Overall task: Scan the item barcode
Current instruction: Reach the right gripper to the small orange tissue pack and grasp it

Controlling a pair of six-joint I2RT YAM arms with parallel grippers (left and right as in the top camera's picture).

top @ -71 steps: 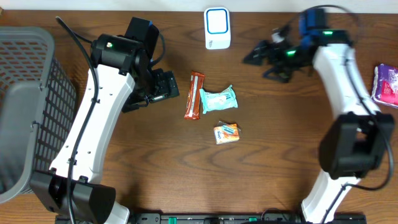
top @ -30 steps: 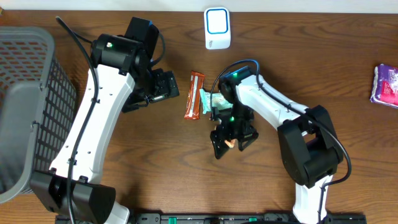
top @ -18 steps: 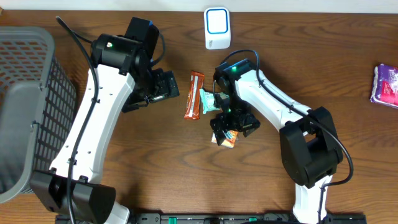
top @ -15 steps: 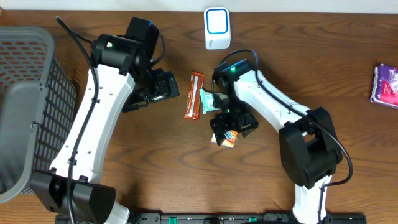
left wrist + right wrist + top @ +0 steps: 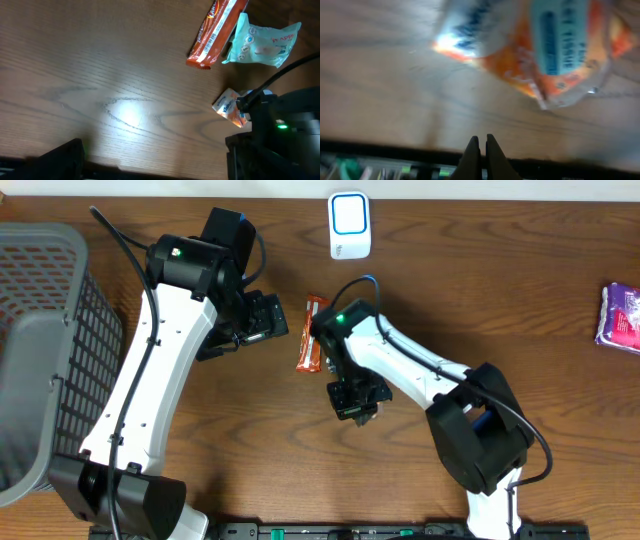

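The right gripper (image 5: 480,145) is seen pressed together and empty, with the orange tissue pack (image 5: 555,50) lying just beyond its tips. The left gripper (image 5: 272,320) is held spread wide over the table (image 5: 250,445).

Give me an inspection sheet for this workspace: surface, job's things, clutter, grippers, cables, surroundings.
Surface: brown wooden table, with a glare spot in the left wrist view.
Job's things: white and blue scanner at the far edge; orange snack bar, teal packet and orange tissue pack lying mid-table.
Clutter: purple pack at the right edge.
Grippers: left gripper open, empty; right gripper shut, tissue pack ahead of its tips, not held.
Cables: black cable along the left arm; another looped over the right arm.
Surroundings: grey basket at the left.
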